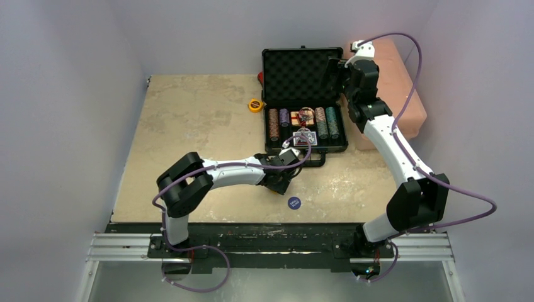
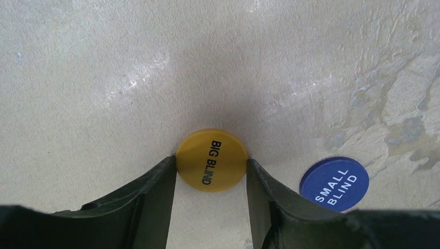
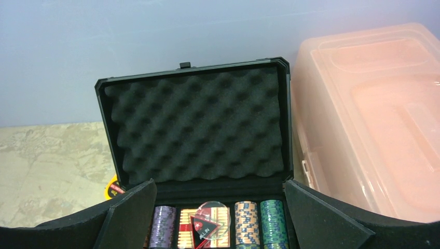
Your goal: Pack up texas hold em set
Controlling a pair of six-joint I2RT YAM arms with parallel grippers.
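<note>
The black briefcase (image 1: 296,69) stands open at the back of the table, its foam lid (image 3: 197,124) upright. Rows of chip stacks (image 1: 273,123) (image 3: 246,220) and a card deck (image 3: 187,228) fill its tray, and a clear "ALL IN" disc (image 3: 214,218) lies on the deck. On the table in front lies the yellow "BIG BLIND" button (image 2: 211,155). My left gripper (image 2: 211,165) (image 1: 279,182) is down on it, with its fingertips (image 2: 168,168) touching both edges. Just right of it lies the blue "SMALL BLIND" button (image 2: 334,182) (image 1: 293,202). My right gripper (image 3: 218,185) (image 1: 334,77) hovers open above the case and holds nothing.
A pink plastic box (image 1: 393,75) (image 3: 373,119) stands against the case's right side. A yellow tape measure (image 1: 255,105) (image 3: 111,188) lies left of the case. The case's handle (image 1: 313,162) juts toward my left gripper.
</note>
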